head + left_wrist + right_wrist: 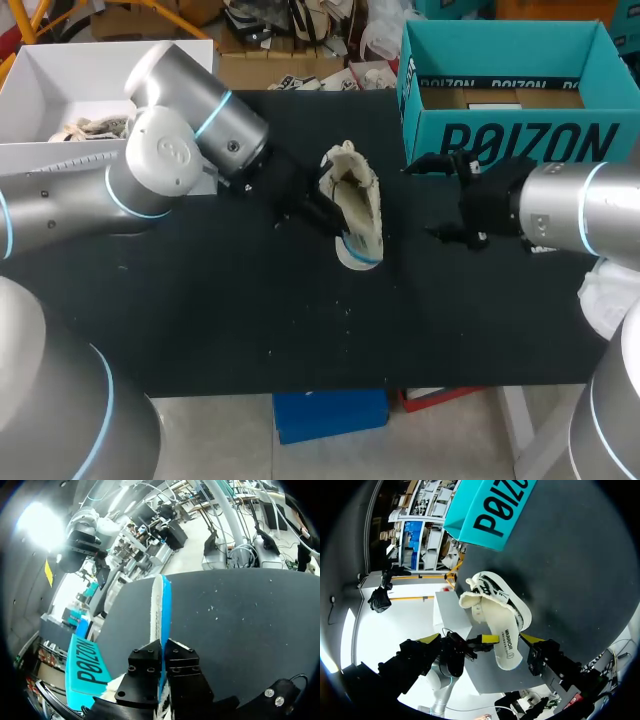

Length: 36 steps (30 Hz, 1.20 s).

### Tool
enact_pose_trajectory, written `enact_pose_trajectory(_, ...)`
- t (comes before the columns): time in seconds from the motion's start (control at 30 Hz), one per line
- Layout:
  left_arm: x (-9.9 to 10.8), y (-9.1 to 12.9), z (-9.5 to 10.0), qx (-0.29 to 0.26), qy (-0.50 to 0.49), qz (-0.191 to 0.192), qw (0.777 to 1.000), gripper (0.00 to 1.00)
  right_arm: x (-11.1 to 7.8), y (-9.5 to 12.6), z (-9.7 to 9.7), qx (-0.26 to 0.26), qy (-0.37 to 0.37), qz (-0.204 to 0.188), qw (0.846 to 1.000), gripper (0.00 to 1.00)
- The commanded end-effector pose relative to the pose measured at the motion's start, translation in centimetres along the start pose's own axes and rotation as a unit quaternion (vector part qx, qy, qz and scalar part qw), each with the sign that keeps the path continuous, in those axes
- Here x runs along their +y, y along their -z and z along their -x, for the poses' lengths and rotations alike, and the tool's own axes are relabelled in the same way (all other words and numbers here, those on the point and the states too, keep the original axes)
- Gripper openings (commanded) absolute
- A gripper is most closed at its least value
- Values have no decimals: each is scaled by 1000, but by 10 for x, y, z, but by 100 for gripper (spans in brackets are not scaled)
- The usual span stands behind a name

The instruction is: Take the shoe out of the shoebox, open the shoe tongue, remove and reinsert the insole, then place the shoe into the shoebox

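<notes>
- Shoe [358, 205] first: it is out of its box and sits near the middle of the table [240, 310]. The left gripper [162, 652] pinches the insole at the shoe's near end.
- The left fingers are squeezed tight on the thin white and blue insole [159, 610]. The insole runs straight out ahead of them, seen on its edge.
- The shoe stands upright on its sole. Its long way runs from the near edge of the table toward the far edge, with the heel end near and the toe end far.
- Its open top faces up.
- The right fingers are spread wide and hold nothing. They are close to the shoe but do not touch it.
- Seen from the right wrist, the opening of the shoe lies straight ahead, in line with the gap between those fingers. The insole [506, 642] is partly out of the shoe, its heel end raised out of the opening.
- The right gripper is the free one and it faces the opening. So I think it is the one to keep the shoe from tipping, while the left one handles the insole.
- The left arm comes in from the left edge and reaches low to the middle, pointing right.
- The right arm comes in from the right edge and lies level over the table, pointing left.
- The teal shoebox [500, 145] stands open at the far right corner, just past the right gripper.
</notes>
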<state>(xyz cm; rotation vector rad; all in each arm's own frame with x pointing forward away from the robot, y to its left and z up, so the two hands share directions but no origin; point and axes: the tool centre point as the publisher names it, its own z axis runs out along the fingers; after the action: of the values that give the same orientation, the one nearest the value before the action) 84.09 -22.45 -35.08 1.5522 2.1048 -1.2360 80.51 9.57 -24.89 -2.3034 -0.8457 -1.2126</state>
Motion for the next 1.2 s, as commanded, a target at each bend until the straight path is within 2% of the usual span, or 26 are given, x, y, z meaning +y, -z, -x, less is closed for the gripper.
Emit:
enact_pose_trajectory(0.03, 2, 2, 2, -4, -2, 2, 1000, 0, -6, 3, 6, 5, -54, 165, 985, 100)
enact_pose_trajectory(0.33, 6, 1, 4, -42, -1, 9, 999, 0, -6, 3, 6, 5, -54, 165, 985, 100)
enact_pose_trajectory(0.57, 19, -4, 6, -66, 6, 21, 998, 0, -6, 3, 6, 5, -54, 165, 985, 100)
enact_pose_trajectory(1.2, 48, 1, 10, -63, 22, 21, 998, 0, -6, 3, 6, 5, -54, 165, 985, 100)
